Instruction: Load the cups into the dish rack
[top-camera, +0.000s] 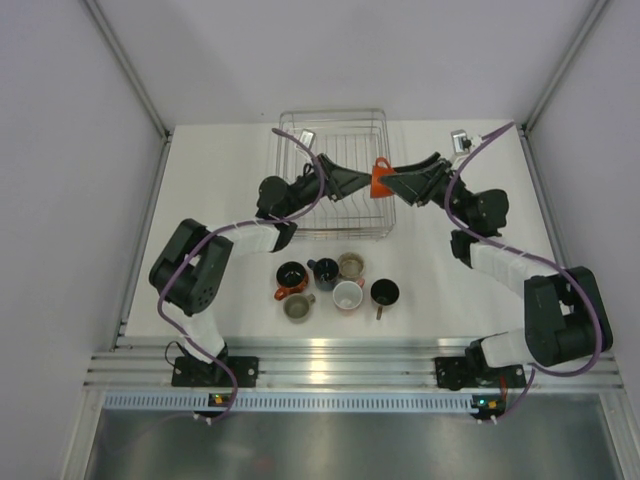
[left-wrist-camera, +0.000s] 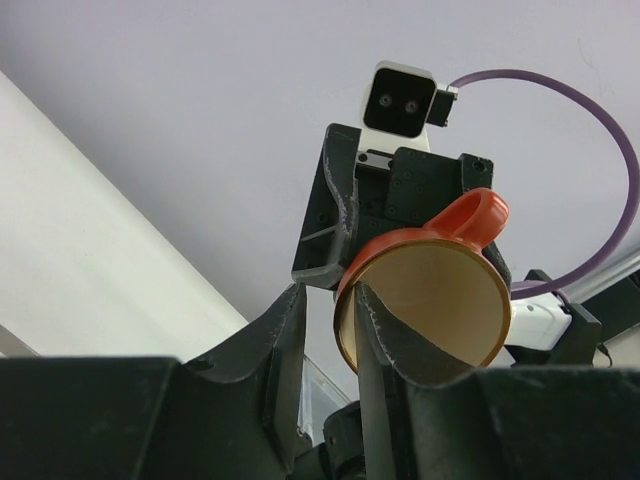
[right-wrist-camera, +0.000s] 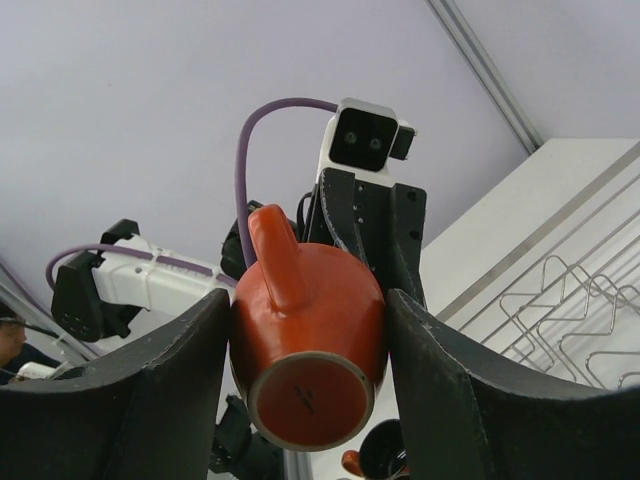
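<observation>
An orange cup (top-camera: 380, 177) hangs in the air over the right edge of the silver wire dish rack (top-camera: 333, 135), on its side between both grippers. My right gripper (top-camera: 394, 183) is shut on its body; in the right wrist view (right-wrist-camera: 307, 300) both fingers press the cup's sides (right-wrist-camera: 310, 320), base toward the camera, handle up. My left gripper (top-camera: 366, 184) is open and straddles the rim (left-wrist-camera: 330, 295). One finger is inside the cup (left-wrist-camera: 430, 300), the other outside with a gap. Six cups stand on the table: orange (top-camera: 291, 278), dark blue (top-camera: 325, 270), olive (top-camera: 351, 265), beige-grey (top-camera: 298, 306), pink (top-camera: 347, 296), black (top-camera: 384, 292).
The rack holds no cups that I can see; its prongs show in the right wrist view (right-wrist-camera: 570, 310). Metal frame posts run along both table sides (top-camera: 135, 80). An aluminium rail (top-camera: 330, 360) crosses the near edge at the arm bases.
</observation>
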